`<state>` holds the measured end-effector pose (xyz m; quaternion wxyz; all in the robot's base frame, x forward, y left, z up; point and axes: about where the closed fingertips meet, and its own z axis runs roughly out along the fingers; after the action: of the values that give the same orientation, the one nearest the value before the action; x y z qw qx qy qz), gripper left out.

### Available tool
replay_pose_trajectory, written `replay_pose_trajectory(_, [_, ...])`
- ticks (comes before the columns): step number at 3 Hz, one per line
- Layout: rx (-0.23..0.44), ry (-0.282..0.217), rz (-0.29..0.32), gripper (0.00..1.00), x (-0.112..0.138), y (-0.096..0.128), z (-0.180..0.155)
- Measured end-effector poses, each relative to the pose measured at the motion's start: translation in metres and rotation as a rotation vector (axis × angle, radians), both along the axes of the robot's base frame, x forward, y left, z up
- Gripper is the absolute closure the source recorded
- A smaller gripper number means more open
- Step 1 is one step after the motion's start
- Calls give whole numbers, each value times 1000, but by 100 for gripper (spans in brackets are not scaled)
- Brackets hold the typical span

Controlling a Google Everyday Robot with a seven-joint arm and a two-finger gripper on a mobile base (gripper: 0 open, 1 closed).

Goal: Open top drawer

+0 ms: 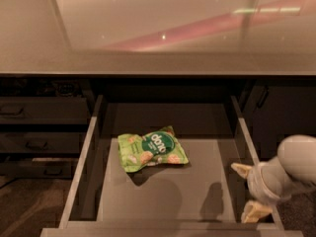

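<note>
The top drawer point(82, 168) stands pulled far out under the counter, its deep grey tray showing and its front panel along the bottom edge of the view. Its handle is out of view. My gripper point(248, 190) is at the lower right, beside the drawer's right wall near the front corner. Its two pale fingers are spread apart with nothing between them. The white wrist and arm reach in from the right edge.
A green snack bag point(151, 150) lies in the middle of the tray. A glossy beige countertop point(158, 33) overhangs the back of the drawer. Narrower dark drawer fronts point(39, 110) with small handles stack at the left. A dark cabinet face point(286, 112) is at the right.
</note>
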<state>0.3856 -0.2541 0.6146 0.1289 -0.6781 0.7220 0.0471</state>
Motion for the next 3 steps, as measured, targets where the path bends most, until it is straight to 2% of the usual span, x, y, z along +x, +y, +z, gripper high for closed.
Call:
replay_pose_trajectory(1, [29,-39,64,0,-37,20,9])
replay_pose_trajectory(2, [27,-84,98,0,-70,29,15])
replay_pose_trajectory(3, [16,-50,115,0,-111,15,-3])
